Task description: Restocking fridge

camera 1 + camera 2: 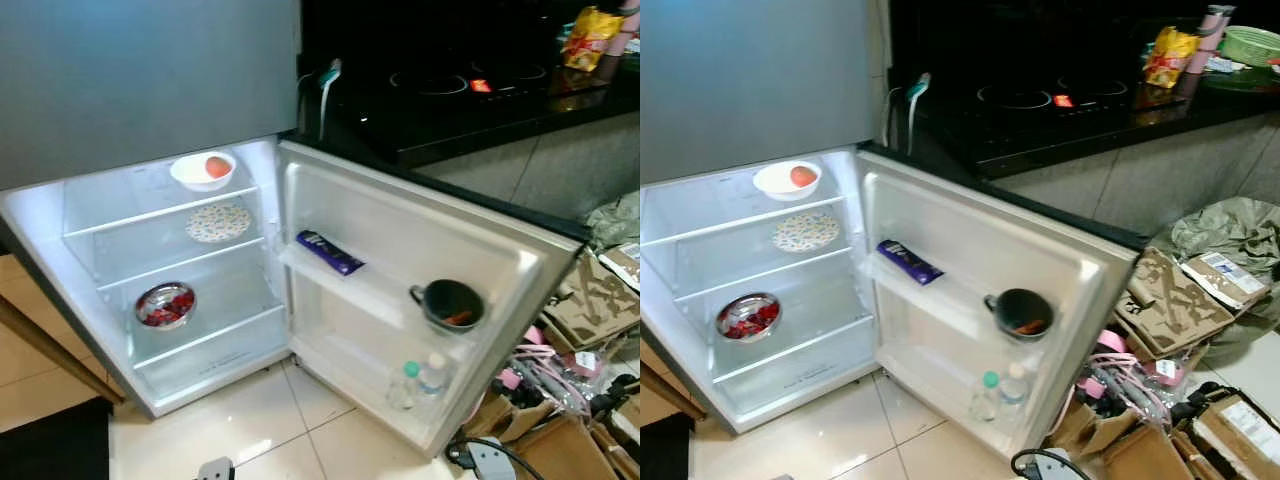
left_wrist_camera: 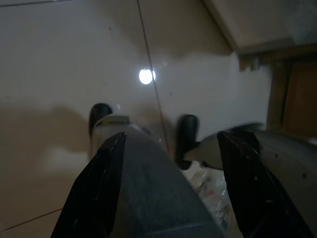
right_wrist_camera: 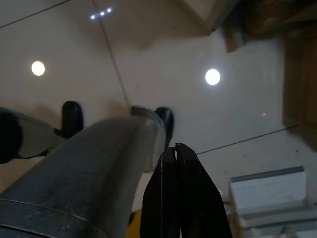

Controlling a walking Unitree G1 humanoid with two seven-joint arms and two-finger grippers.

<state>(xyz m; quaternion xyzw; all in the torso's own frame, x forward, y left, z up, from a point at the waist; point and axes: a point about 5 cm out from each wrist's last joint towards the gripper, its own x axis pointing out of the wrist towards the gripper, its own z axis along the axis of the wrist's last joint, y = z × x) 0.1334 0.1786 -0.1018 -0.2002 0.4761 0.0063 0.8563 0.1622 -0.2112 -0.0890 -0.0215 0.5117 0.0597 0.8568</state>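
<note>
The fridge (image 1: pixel 40 215) stands open and lit, its door (image 1: pixel 420 225) swung out to the right. A white bowl (image 1: pixel 196 176) with an orange fruit (image 1: pixel 217 166) sits on the top shelf. Below it lies a patterned plate (image 1: pixel 218 222), then a steel bowl (image 1: pixel 165 304) of red food. The door holds a purple packet (image 1: pixel 329 253), a dark pot (image 1: pixel 452 304) and two bottles (image 1: pixel 420 378). My left gripper (image 2: pixel 171 136) hangs open over the tiled floor, holding nothing. My right gripper (image 3: pixel 176 148) hangs shut, with nothing between its fingers.
A black counter with a cooktop (image 1: pixel 450 85) runs behind the door, with a yellow packet (image 1: pixel 590 38) on it. Cardboard, cables and bags (image 1: pixel 1180 300) crowd the floor right of the door. A wooden edge (image 1: pixel 50 350) stands at the left. Part of my left arm shows over the near tiles.
</note>
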